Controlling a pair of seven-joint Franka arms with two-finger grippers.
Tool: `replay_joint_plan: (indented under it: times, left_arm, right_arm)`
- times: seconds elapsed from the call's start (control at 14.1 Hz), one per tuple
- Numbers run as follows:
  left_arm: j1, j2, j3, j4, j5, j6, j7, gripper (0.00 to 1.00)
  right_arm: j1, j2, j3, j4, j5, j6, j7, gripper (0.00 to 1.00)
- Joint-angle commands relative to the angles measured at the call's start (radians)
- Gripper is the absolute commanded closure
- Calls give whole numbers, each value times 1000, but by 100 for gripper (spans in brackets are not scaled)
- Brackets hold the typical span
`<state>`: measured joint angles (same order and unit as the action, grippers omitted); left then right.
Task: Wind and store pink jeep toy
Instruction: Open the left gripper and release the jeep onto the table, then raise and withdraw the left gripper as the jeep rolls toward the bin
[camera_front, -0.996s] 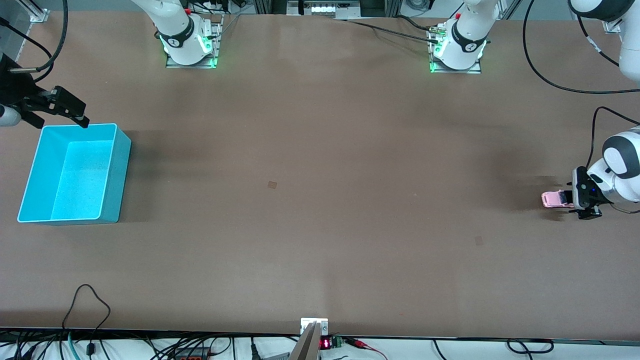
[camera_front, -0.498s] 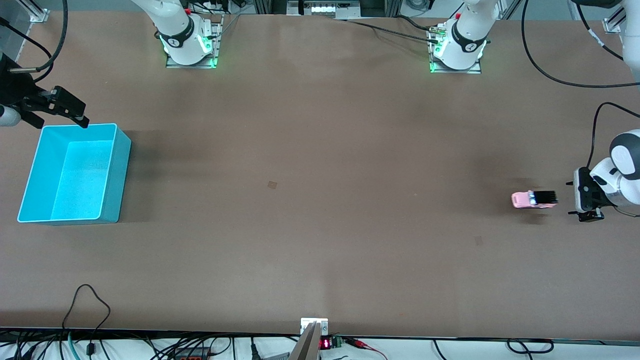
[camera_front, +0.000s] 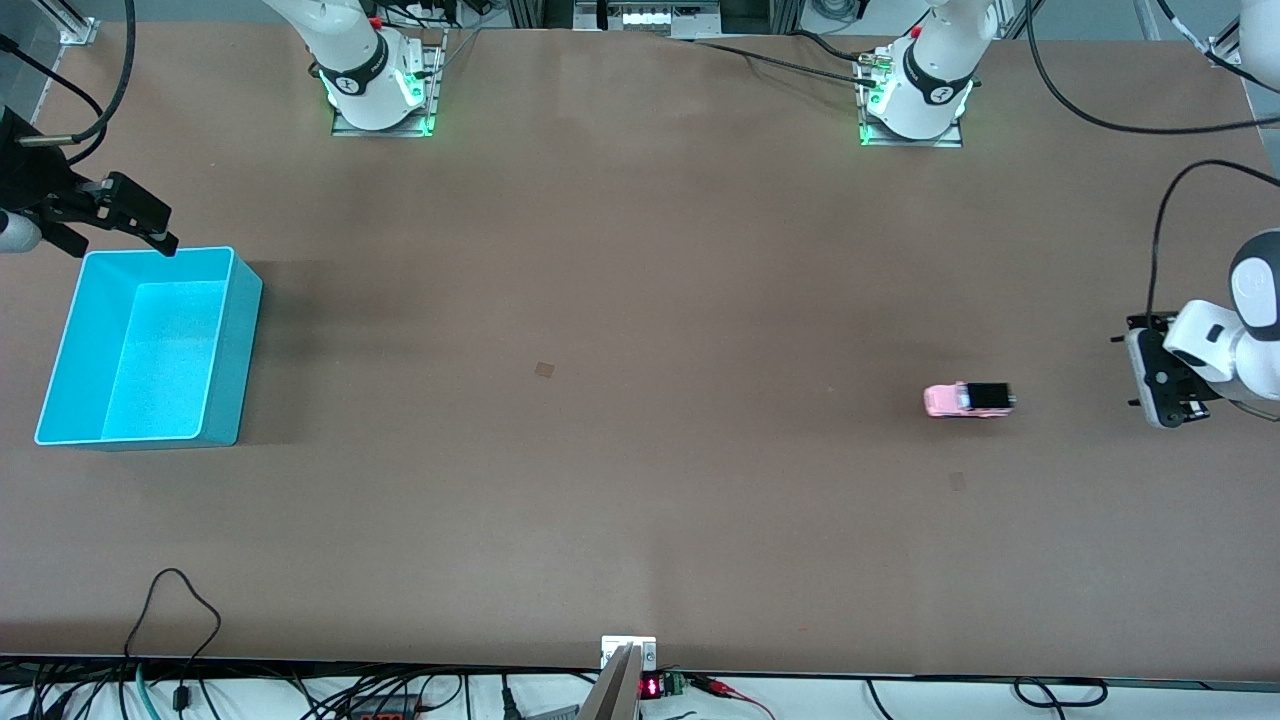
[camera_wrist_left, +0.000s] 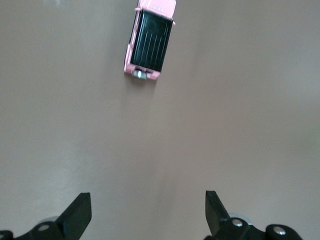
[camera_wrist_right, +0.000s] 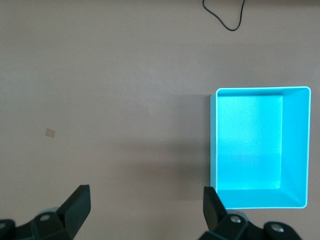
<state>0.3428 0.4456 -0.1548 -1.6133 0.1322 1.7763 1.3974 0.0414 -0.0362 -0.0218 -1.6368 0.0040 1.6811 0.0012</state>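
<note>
The pink jeep toy (camera_front: 968, 400) stands on the brown table toward the left arm's end, its pink nose pointing toward the right arm's end. It also shows in the left wrist view (camera_wrist_left: 149, 41), with its black ribbed roof. My left gripper (camera_front: 1150, 378) is open and empty over the table near the left arm's end, apart from the jeep. The cyan bin (camera_front: 150, 345) stands empty at the right arm's end and shows in the right wrist view (camera_wrist_right: 259, 147). My right gripper (camera_front: 140, 215) is open and empty above the bin's rim on the robots' side, waiting.
A small tan patch (camera_front: 544, 369) lies on the table's middle, and another faint one (camera_front: 957, 481) lies nearer to the camera than the jeep. Cables and a small device (camera_front: 628, 665) run along the table's front edge.
The left gripper pushed the jeep and drew back. The jeep has rolled across the table toward the right arm's end. The right arm has not moved.
</note>
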Motion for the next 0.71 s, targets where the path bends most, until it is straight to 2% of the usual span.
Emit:
replay_joint_plan:
  times: [0.0, 0.21, 0.36, 0.5, 0.64]
  left_arm:
    - [-28, -33, -67, 68, 33, -165, -206, 0]
    - [-28, -33, -162, 140, 27, -282, -435, 0]
    - [-33, -42, -207, 174, 24, -308, -571, 0]
    - [-85, -96, -194, 162, 24, -311, -664, 0]
    - [-154, -160, -113, 158, 12, -310, -734, 0]
  right_arm:
    - [-11, -13, 6, -9, 2, 6, -15, 0]
    - [-11, -11, 6, -9, 2, 6, -15, 0]
    - [-11, -11, 6, -11, 2, 6, -15, 0]
    - [-11, -11, 6, -11, 2, 6, -15, 0]
    - [-11, -11, 6, -11, 2, 6, -15, 0]
